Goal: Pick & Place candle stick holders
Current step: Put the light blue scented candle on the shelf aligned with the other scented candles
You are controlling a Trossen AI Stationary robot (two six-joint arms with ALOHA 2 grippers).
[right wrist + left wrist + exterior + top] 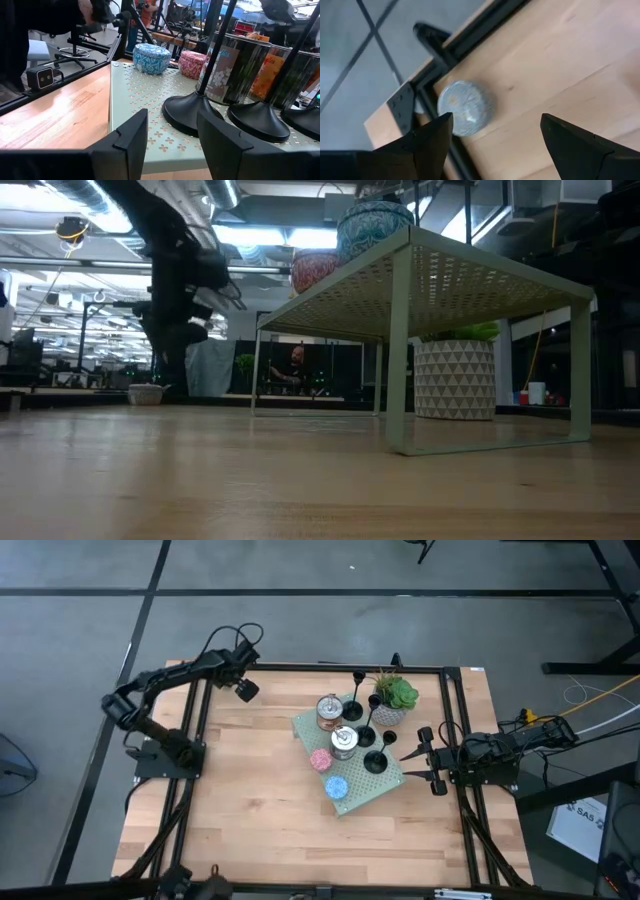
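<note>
Three holders [366,725] stood in row on green shelf [385,790] mid-bench, beside plant [392,700] at shelf's far right corner; nearest holder [192,112] upright, base flat on shelf. Tins [330,712] left of holders; pink candle [320,760] and blue candle [336,787] near shelf's front edge. Right pincer [424,762] at shelf's right edge, fingers parted, empty, facing nearest holder. Left pincer [243,690] near bench's far left corner, fingers wide apart, empty, above small round disc [464,108] at bench edge.
</note>
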